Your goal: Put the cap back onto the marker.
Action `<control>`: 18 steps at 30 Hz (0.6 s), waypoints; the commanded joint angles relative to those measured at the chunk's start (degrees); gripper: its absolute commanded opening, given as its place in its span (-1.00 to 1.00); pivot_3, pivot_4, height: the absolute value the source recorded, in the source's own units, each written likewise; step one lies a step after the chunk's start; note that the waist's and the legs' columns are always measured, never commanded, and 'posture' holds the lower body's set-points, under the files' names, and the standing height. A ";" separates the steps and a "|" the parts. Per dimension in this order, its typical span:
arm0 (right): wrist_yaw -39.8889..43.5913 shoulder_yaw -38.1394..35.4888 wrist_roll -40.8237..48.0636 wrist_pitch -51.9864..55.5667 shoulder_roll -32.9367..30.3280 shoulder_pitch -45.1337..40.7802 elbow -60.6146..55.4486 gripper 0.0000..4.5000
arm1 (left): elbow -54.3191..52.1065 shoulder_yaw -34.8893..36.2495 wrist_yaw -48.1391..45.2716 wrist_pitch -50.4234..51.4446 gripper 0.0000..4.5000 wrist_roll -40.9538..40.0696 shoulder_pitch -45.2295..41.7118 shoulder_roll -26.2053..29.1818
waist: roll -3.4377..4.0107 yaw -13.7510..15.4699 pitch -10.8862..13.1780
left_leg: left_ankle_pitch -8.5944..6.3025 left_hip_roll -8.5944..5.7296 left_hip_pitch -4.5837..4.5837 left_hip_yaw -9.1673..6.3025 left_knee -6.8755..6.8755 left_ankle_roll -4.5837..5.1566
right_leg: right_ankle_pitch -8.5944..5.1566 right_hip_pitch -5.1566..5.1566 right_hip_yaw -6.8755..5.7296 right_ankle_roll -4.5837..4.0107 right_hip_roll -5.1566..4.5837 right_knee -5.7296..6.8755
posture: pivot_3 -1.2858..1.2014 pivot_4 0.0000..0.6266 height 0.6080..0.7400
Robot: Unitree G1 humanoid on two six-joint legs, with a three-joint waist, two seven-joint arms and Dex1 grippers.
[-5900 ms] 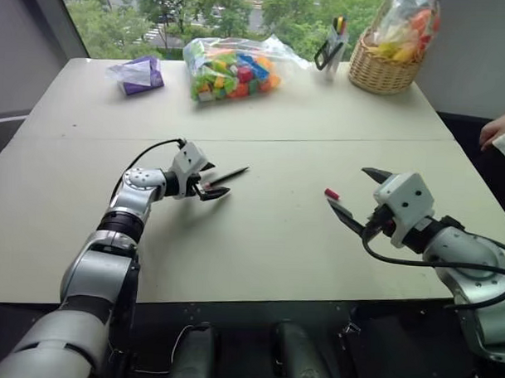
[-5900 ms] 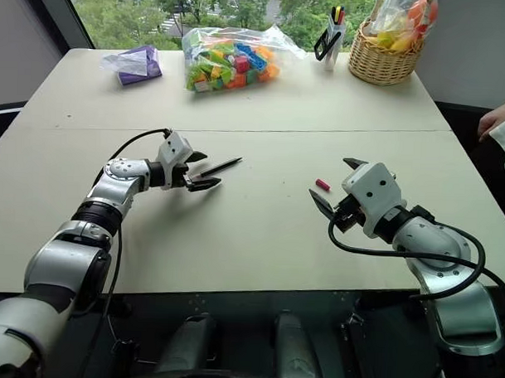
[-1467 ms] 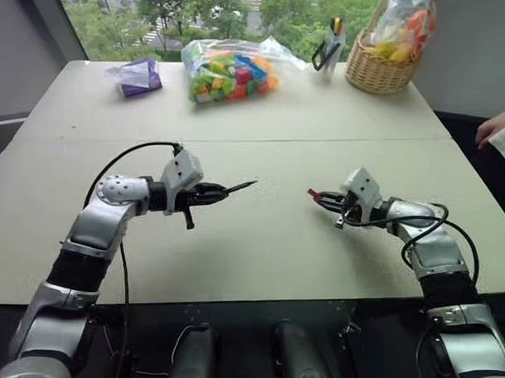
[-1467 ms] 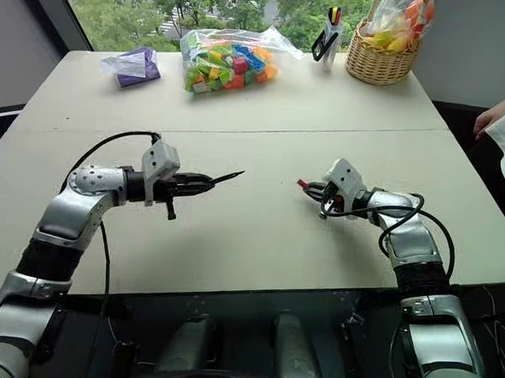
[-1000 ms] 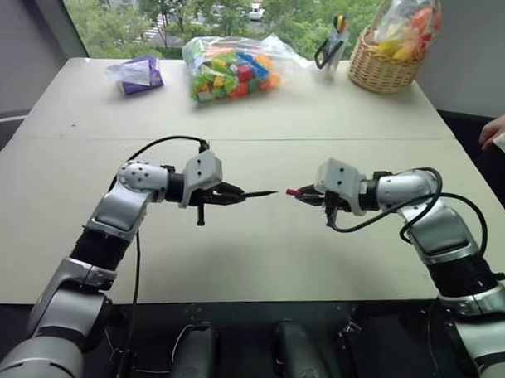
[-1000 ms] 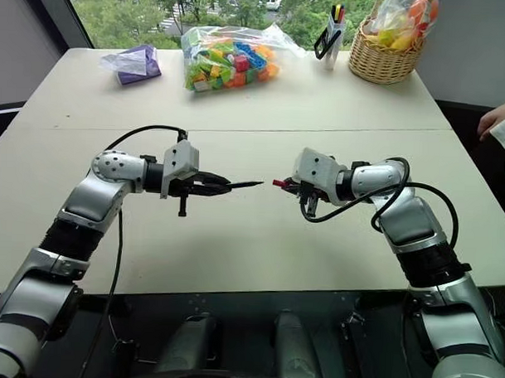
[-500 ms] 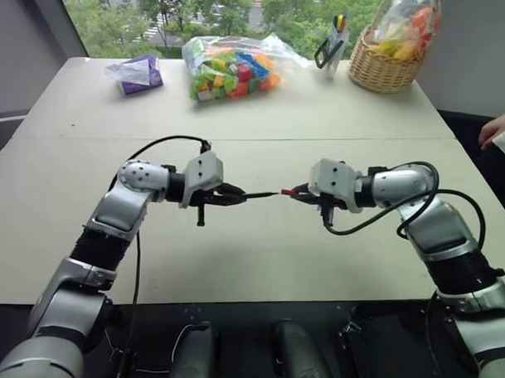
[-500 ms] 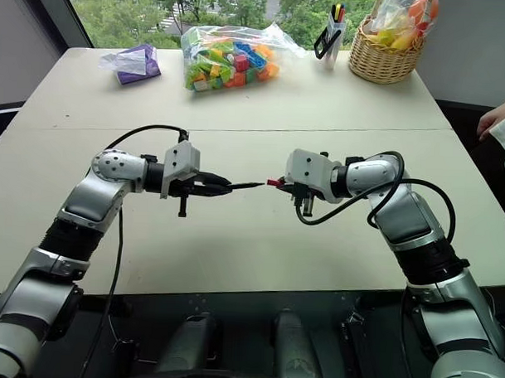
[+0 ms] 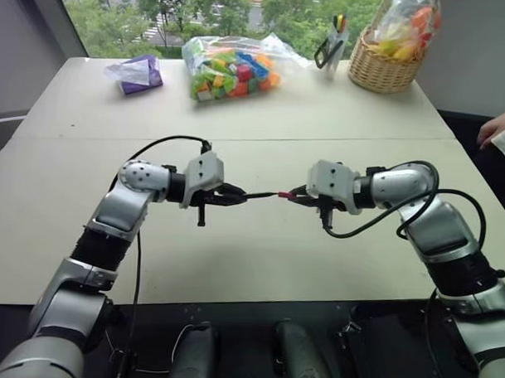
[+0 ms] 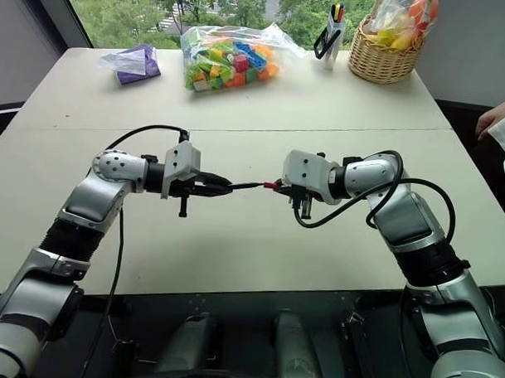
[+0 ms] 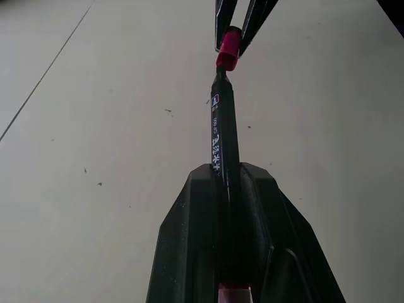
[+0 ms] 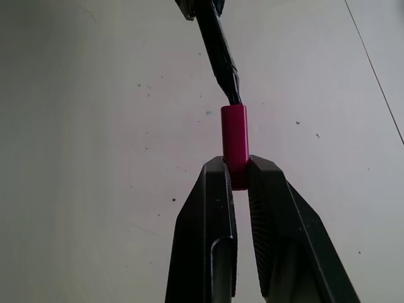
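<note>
Above the middle of the table my two grippers face each other. The left gripper (image 9: 234, 197) is shut on the thin black marker (image 9: 256, 195), which sticks out level toward the right. Its fine tip (image 12: 235, 96) meets the open mouth of the small red cap (image 12: 234, 144). The right gripper (image 9: 295, 196) is shut on that cap (image 9: 282, 193), pinching its rear half. In the left wrist view the marker (image 11: 223, 136) runs straight up from between the black fingers (image 11: 188, 246) to the cap (image 11: 228, 49). How deep the tip sits inside the cap is hidden.
Along the table's far edge lie a purple bag (image 9: 138, 74), a clear bag of coloured toy blocks (image 9: 232, 68), a pen holder (image 9: 331, 44) and a wicker basket (image 9: 387, 59). A person's hand (image 9: 497, 129) shows at the right edge.
The right gripper has picked up the red cap and carried it leftward to the marker, so the marker's tip now meets the cap's mouth. The left gripper has picked up the marker.
</note>
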 commanded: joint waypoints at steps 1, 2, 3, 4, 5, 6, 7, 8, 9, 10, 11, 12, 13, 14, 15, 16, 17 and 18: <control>0.09 -0.78 1.28 0.20 0.52 -1.66 -2.25 -0.97 | -2.61 -0.01 0.01 -0.22 -1.00 -0.13 -0.11 -0.19 | 0.00 0.00 0.00 | 0.00 0.00 0.00 0.00 0.00 0.00 | 0.00 0.00 0.00 0.00 0.00 0.00 | 0.03 -0.52 1.00; 0.15 -0.73 1.40 0.34 0.69 -1.77 -2.28 -0.97 | -2.82 -0.08 -0.03 -0.25 -1.00 -0.12 -0.04 -0.24 | 0.00 -0.01 0.00 | 0.00 0.00 0.00 0.00 0.00 0.00 | 0.00 0.00 0.00 0.00 0.00 0.00 | 0.03 -0.52 1.00; 0.23 -0.72 1.62 0.60 0.91 -1.89 -2.31 -0.97 | -3.01 -0.19 -0.09 -0.45 -1.00 -0.02 0.05 -0.26 | 0.00 -0.03 0.00 | 0.00 0.00 0.00 0.00 0.00 0.00 | 0.00 0.00 0.00 0.00 0.00 0.00 | 0.03 -0.52 1.00; 0.28 -0.70 1.78 0.80 1.08 -2.00 -2.32 -0.97 | -3.19 -0.28 -0.15 -0.63 -1.00 0.07 0.13 -0.26 | 0.00 -0.05 0.00 | 0.00 0.00 0.00 0.00 0.00 0.00 | 0.00 0.00 0.00 0.00 0.00 0.00 | 0.03 -0.52 1.00; 0.32 -0.67 1.86 0.89 1.18 -2.10 -2.25 -0.97 | -3.35 -0.35 -0.16 -0.69 -1.00 0.13 0.19 -0.29 | 0.00 -0.05 0.00 | 0.00 0.00 0.00 0.00 0.00 0.00 | 0.00 0.00 0.00 0.00 0.00 0.00 | 0.03 -0.52 1.00; 0.35 -0.59 1.89 0.95 1.26 -2.24 -2.13 -0.97 | -3.66 -0.39 -0.13 -0.79 -1.00 0.15 0.29 -0.33 | 0.00 -0.03 0.00 | 0.00 0.00 0.00 0.00 0.00 0.00 | 0.00 0.00 0.00 0.00 0.00 0.00 | 0.03 -0.52 1.00; 0.41 -0.50 1.94 1.00 1.31 -2.36 -1.98 -0.97 | -3.92 -0.43 -0.08 -1.12 -1.00 0.23 0.38 -0.39 | 0.00 -0.02 0.00 | 0.00 0.00 0.00 -0.01 0.00 0.00 | 0.00 0.00 0.00 0.00 0.00 0.00 | 0.03 -0.52 1.00; 0.51 -0.42 1.99 1.04 1.34 -2.47 -1.83 -0.97 | -4.14 -0.50 -0.03 -1.53 -1.00 0.40 0.45 -0.41 | 0.00 -0.01 0.00 | 0.00 0.00 0.00 -0.01 0.00 0.00 | 0.00 0.00 0.00 0.00 0.00 0.00 | 0.03 -0.52 1.00; 0.60 -0.34 2.03 1.12 1.36 -2.55 -1.72 -0.97 | -4.32 -0.60 0.01 -2.10 -1.00 0.63 0.54 -0.38 | 0.00 -0.01 0.00 | 0.00 0.00 0.00 -0.01 0.00 0.00 | 0.00 0.00 0.00 0.00 0.00 0.01 | 0.03 -0.52 1.00; 0.71 -0.29 2.10 1.26 1.38 -2.63 -1.62 -0.97 | -4.46 -0.75 0.03 -2.76 -1.00 0.98 0.67 -0.27 | 0.00 0.00 0.00 | 0.00 0.00 0.00 -0.01 0.00 0.00 | 0.00 0.00 0.00 0.00 0.00 0.00 | 0.03 -0.52 1.00; 0.88 -0.26 2.24 1.52 1.39 -2.67 -1.54 -0.97 | -4.48 -0.90 0.15 -3.88 -1.00 1.56 0.85 -0.15 | 0.00 0.01 0.00 | 0.00 0.00 0.00 -0.01 0.00 0.00 | 0.00 0.00 0.00 0.00 0.00 0.00 | 0.03 -0.52 1.00; 1.23 -0.17 2.40 1.86 1.31 -2.69 -1.46 -0.97 | -4.28 -1.05 0.58 -5.53 -1.00 2.48 1.04 -0.10 | 0.00 0.01 0.00 | 0.00 0.00 0.00 -0.01 0.00 0.00 | 0.00 0.00 -0.01 0.00 0.00 0.00 | 0.03 -0.52 1.00; 1.49 -0.11 2.51 2.09 1.26 -2.71 -1.38 -0.97 | -4.06 -1.11 0.87 -6.70 -1.00 3.14 1.16 -0.12 | 0.00 0.00 0.00 | 0.00 0.00 0.00 -0.01 0.00 0.00 | 0.00 0.00 -0.01 0.00 0.00 0.00 | 0.03 -0.52 1.00; 2.03 0.10 2.52 2.25 0.97 -2.62 -1.35 -0.97 | -3.69 -0.99 1.93 -8.37 -1.00 4.13 1.29 -0.37 | 0.00 0.01 0.00 | 0.00 0.00 0.00 -0.01 0.00 0.00 | 0.00 0.00 0.00 0.00 0.00 0.00 | 0.03 -0.52 1.00; 2.59 0.30 2.51 2.39 0.66 -2.51 -1.35 -0.97 | -2.64 -1.09 3.20 -11.20 -1.00 5.75 1.20 -0.53 | 0.00 0.04 0.00 | 0.00 0.00 0.00 -0.01 0.00 0.00 | 0.00 0.00 0.00 0.00 0.00 0.00 | 0.03 -0.52 1.00; 2.96 0.41 2.47 2.46 0.47 -2.44 -1.32 -0.97 | -1.81 -1.18 4.06 -13.21 -1.00 6.85 1.11 -0.64 | 0.00 0.05 0.00 | 0.00 0.00 0.00 -0.01 0.00 0.00 | 0.00 0.00 -0.01 0.00 0.00 0.00 | 0.03 -0.52 1.00; 3.38 0.53 2.50 2.63 0.26 -2.34 -1.39 -0.97 | -1.18 -1.22 4.65 -14.92 -1.00 7.61 1.02 -0.72 | 0.00 0.08 0.00 | 0.00 0.00 0.00 -0.01 0.01 0.00 | 0.00 0.00 0.00 -0.01 0.00 0.00 | 0.03 -0.52 1.00; 3.71 0.58 2.60 2.79 0.15 -2.24 -1.45 -0.97 | -0.61 -1.06 5.57 -16.11 -1.00 8.12 0.85 -0.97 | 0.00 0.12 0.00 | 0.00 0.00 0.00 0.00 0.01 0.00 | 0.00 0.00 0.00 -0.01 -0.01 0.00 | 0.03 -0.52 1.00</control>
